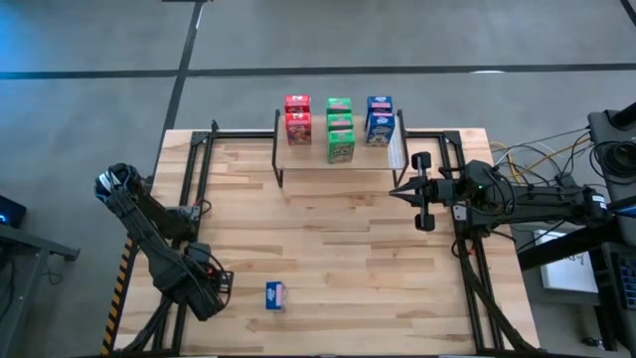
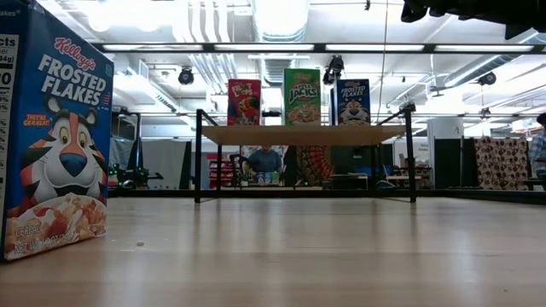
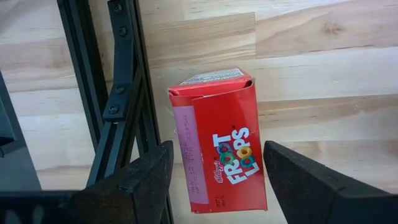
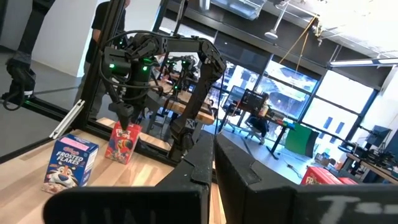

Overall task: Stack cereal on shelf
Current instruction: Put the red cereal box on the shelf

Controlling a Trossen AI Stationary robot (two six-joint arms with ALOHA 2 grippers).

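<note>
A red cereal box (image 3: 221, 149) stands upright on the table near the front left; my left gripper hides it in the high view. My left gripper (image 1: 219, 288) is open just above it, with one finger (image 3: 146, 180) on each side of the box; I see no touch. The right wrist view shows the box (image 4: 124, 142) under that gripper. A blue cereal box (image 1: 275, 294) stands to its right. The shelf (image 1: 343, 164) at the far middle carries rows of red (image 1: 297, 117), green (image 1: 340, 129) and blue (image 1: 379, 119) boxes. My right gripper (image 1: 400, 192) is shut and empty, near the shelf's right end.
Black metal frame rails (image 1: 194, 189) run along the table's left and right sides; one rail (image 3: 121, 99) lies close beside the red box. The blue box fills the low view's left (image 2: 55, 136). Bare wooden tabletop (image 1: 348, 259) lies between the shelf and the front boxes.
</note>
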